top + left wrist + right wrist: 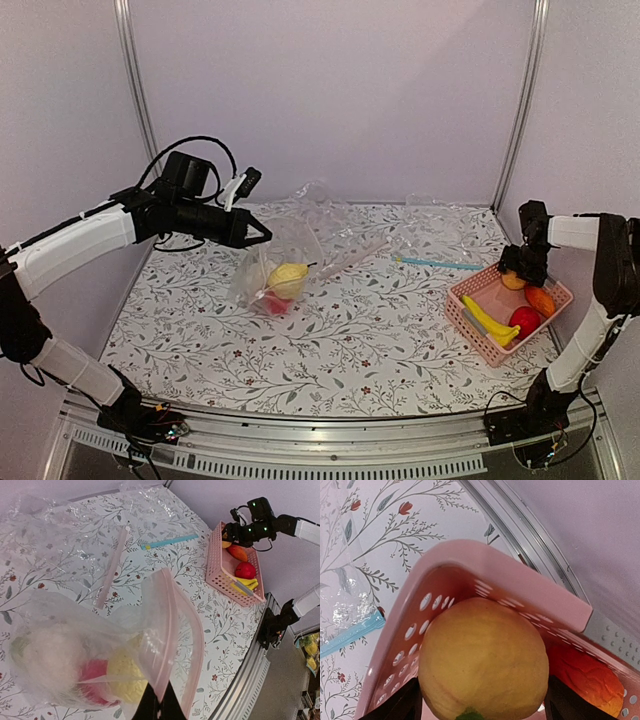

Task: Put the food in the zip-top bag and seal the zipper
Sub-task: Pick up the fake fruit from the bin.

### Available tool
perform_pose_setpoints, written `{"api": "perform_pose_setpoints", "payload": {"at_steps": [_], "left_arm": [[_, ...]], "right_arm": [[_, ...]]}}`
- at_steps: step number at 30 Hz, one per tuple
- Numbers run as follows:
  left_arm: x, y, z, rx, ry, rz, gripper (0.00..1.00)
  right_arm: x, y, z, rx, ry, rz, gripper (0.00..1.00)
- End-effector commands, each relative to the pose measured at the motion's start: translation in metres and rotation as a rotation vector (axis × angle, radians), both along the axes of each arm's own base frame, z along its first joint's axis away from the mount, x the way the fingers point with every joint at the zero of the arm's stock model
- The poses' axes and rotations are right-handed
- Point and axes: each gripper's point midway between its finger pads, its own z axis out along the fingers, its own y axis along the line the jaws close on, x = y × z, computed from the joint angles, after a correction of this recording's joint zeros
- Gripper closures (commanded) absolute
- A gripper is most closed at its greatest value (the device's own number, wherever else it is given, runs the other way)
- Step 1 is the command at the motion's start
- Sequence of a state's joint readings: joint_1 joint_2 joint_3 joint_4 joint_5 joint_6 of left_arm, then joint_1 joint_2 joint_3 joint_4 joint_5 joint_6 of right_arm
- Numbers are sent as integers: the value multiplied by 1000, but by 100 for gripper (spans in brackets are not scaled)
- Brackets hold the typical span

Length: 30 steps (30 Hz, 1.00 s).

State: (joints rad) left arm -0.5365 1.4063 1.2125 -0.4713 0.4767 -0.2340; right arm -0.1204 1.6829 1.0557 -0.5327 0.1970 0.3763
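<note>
Right gripper (522, 266): jaws wide astride a yellow-orange fruit (482, 660) in the pink basket (520, 587), presumably for transfer; firm grip not determinable. Farther: left gripper (159, 705), clamped on the mouth edge of the zip-top bag (75, 630), holds it open; pear (125, 675), cauliflower (50, 655) and red fruit (92, 676) lie inside.

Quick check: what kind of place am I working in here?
Probably a lab test booth, not a kitchen: plain walls on aluminium posts, a floral-covered table, toy fruit in a pink basket.

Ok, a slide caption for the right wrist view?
In the pink basket corner, the right gripper straddles a yellow fruit, an orange fruit beside it; contact unclear.
</note>
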Motion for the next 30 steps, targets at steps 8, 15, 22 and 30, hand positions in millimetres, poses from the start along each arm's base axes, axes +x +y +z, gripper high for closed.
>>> {"api": "perform_pose_setpoints", "payload": {"at_steps": [8,15,22,30], "left_arm": [[2,5,1,5,-7,14,100],[3,5,0,4,-4,14,100],[3,5,0,5,-3,14,100],[2,4,-1,1,5,12,100]], "right_arm": [[11,-7,0,-10,-16,6,32],[4,-4,7,1,-30,9,36],[-18,-1,38,-7,-74,11,36],[-47,15,89,31,-155,60,36]]}}
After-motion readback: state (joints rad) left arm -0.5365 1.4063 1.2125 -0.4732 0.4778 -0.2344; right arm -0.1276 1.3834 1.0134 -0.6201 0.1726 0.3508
